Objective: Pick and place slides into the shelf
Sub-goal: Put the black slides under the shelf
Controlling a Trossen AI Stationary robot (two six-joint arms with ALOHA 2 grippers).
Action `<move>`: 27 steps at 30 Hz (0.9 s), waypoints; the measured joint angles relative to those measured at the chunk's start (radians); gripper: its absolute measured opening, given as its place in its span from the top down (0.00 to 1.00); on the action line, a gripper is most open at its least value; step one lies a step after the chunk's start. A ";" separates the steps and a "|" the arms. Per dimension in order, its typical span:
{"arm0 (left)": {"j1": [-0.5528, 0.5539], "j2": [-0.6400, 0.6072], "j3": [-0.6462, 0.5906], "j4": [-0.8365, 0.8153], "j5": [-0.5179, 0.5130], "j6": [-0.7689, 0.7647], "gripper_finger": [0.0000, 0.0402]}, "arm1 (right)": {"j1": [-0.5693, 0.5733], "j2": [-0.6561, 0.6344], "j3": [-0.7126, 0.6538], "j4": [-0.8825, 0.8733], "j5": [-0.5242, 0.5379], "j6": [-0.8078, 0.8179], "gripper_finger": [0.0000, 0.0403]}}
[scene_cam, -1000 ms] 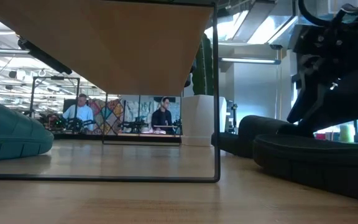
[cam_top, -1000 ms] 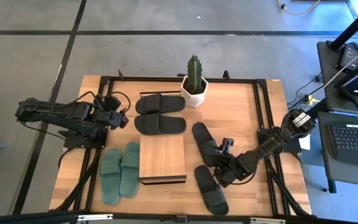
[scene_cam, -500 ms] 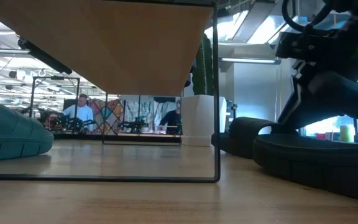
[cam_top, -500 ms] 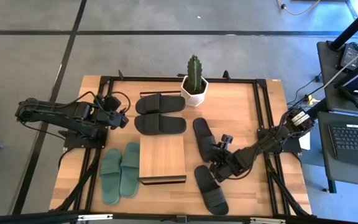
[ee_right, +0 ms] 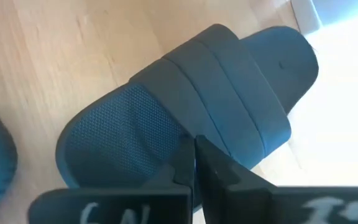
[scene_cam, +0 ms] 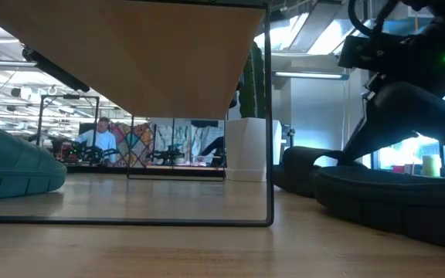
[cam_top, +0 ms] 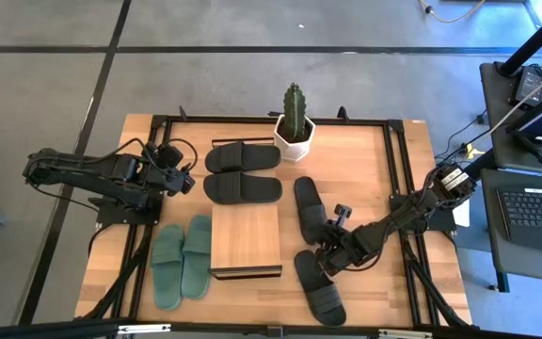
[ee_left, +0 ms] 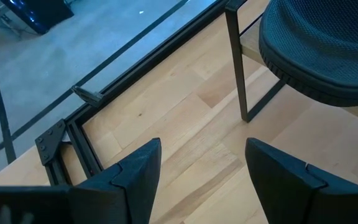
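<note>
Slides on shelf point(cam_top: 245, 236): 0 of 6; all 6 on desk point(cam_top: 365, 169); my right tool point(cam_top: 325, 252) pinched shut on 1 black slide point(cam_top: 310, 213), left tool point(cam_top: 184, 181) part open, idle.

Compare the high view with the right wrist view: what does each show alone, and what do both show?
High view only: the shelf, green slides, cactus pot, black pair, and the left hand waiting near it. Right wrist view only: the right hand shut at a black slide's strap edge, ribbed strap, textured footbed. Both: that slide and hand.
</note>
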 joint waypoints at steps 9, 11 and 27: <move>0.000 0.000 0.000 0.000 0.001 0.000 0.44 | -0.013 0.000 0.089 -0.149 -0.009 0.213 1.00; 0.000 0.000 0.000 0.000 0.000 0.000 0.44 | -0.014 0.000 0.156 -0.271 -0.009 0.285 1.00; 0.000 0.000 0.000 0.000 0.001 0.000 0.44 | -0.038 0.000 0.605 -0.826 -0.062 0.622 1.00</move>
